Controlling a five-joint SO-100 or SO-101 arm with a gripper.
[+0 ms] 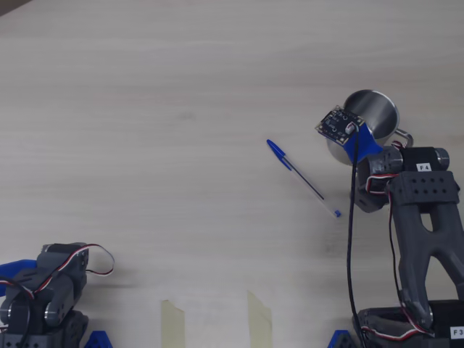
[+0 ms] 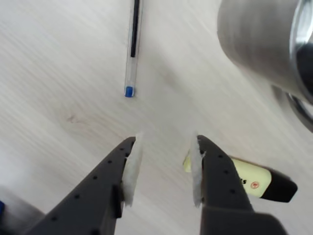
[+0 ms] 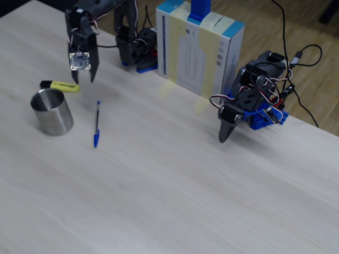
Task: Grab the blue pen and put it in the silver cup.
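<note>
Ahead-left of the empty, open hand in the wrist view, the blue pen, apart

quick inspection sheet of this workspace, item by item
surface: pale wood-grain table, two tape strips at its edge
job's things: blue pen lying flat, apart from the silver cup, which stands upright
clutter: yellow highlighter behind the cup
grippers: gripper open, empty, above the table near the pen's end
cables: black cable along the arm; more on the floor
surroundings: second arm parked, taped box
</note>
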